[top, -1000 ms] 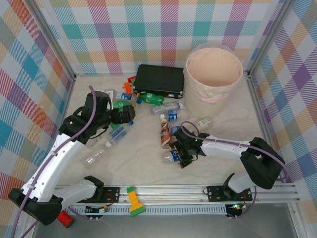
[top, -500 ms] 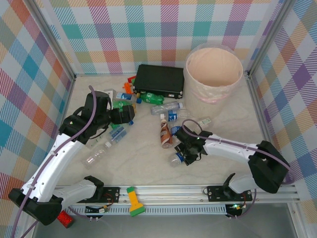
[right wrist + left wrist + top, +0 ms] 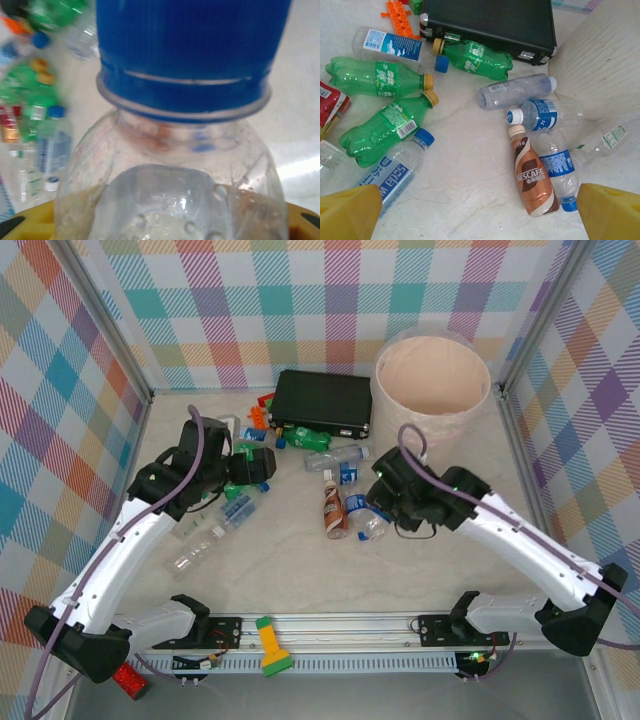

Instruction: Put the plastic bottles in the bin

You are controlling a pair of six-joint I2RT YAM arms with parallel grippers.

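The right tool (image 3: 374, 514) grips a clear blue-capped bottle (image 3: 185, 165), its cap and neck close up at the wrist; overhead, the left tool (image 3: 257, 468) stands wide beside green bottles (image 3: 375, 79).

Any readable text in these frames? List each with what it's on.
"NESCAFE": brown bottle.
Green bottles: "Sprite" on one, other label print too small to read.
Blue-labelled bottles: "soda w" on one, other print blurred or angled, unreadable.
Black case: none readable.

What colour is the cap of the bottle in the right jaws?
Blue; the bottle cap shows best in the right wrist view.
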